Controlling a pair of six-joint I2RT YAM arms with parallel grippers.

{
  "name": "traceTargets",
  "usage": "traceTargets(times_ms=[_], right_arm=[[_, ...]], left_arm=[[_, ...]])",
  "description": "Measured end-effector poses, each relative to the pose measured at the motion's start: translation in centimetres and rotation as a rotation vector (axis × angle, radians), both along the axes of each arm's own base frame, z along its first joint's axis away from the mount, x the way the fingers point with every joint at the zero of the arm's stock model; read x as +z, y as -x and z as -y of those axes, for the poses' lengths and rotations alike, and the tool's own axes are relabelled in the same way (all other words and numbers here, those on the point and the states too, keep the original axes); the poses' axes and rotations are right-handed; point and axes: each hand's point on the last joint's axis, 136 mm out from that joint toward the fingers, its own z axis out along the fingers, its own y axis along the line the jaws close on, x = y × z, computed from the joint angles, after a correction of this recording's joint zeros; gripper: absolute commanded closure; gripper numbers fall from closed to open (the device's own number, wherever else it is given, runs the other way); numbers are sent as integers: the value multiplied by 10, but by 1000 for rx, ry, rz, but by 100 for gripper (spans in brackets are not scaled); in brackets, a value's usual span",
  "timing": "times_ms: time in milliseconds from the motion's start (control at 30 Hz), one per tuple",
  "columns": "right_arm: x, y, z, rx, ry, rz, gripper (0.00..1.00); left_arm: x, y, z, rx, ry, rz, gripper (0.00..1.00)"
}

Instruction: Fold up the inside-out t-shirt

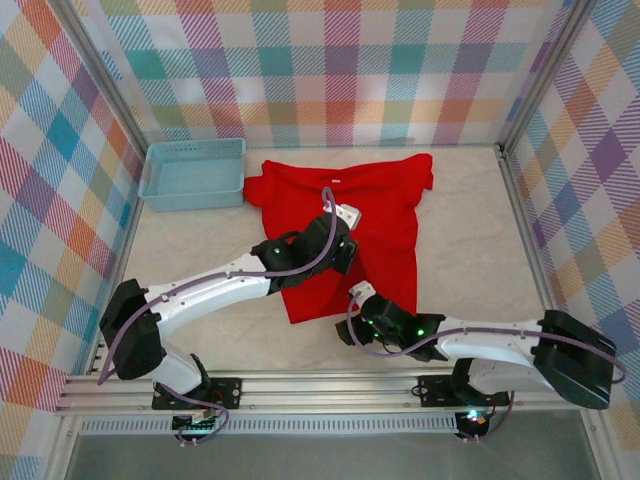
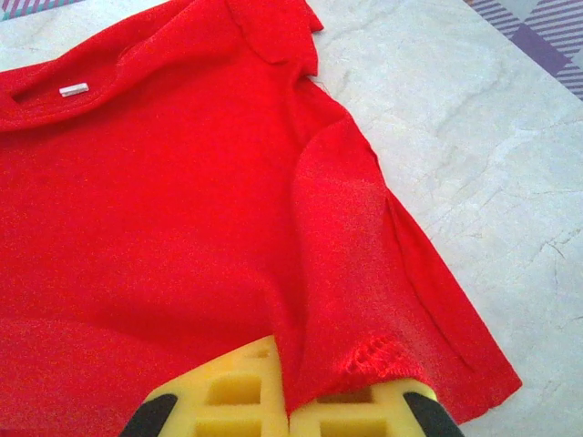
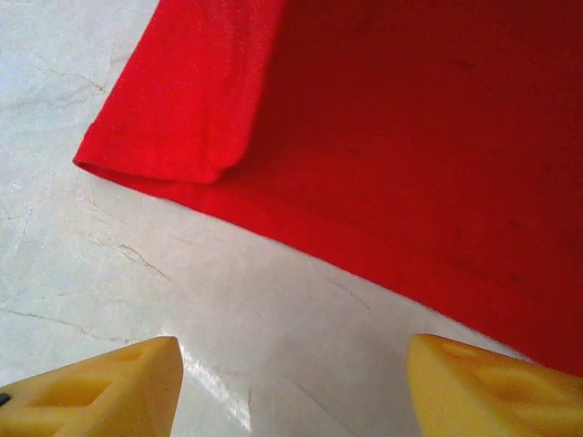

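Observation:
The inside-out t-shirt is bright red and lies mostly spread out in the middle of the table, its collar toward the back wall. Its small white tag shows at the collar. My left gripper rests over the shirt's middle, and in the left wrist view it is shut on a pinched fold of red cloth beside a stitched hem. My right gripper sits just off the shirt's near edge. In the right wrist view it stands open over bare table, with the t-shirt's hem just ahead of the fingertips.
A light blue basket stands at the back left, beside the shirt's left sleeve. Checked walls close off the left, back and right. Bare marble-look table lies to the right of the shirt and along the near edge.

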Motion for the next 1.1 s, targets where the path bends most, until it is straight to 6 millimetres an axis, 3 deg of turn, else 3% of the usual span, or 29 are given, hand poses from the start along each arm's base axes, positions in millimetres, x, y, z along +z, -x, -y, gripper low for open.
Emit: traceTargets(times_ms=[200, 433, 867, 1100], right_arm=[[-3, -21, -12, -12, 37, 51, 32], [-21, -54, -8, -57, 112, 40, 31], [-7, -109, 12, -180, 124, 93, 28], [-4, -136, 12, -207, 114, 141, 27]], left_arm=[[3, 3, -5, -4, -11, -1, 99], [15, 10, -11, -25, -6, 6, 98], [41, 22, -17, -72, 8, 22, 98], [71, 28, -13, -119, 45, 35, 97]])
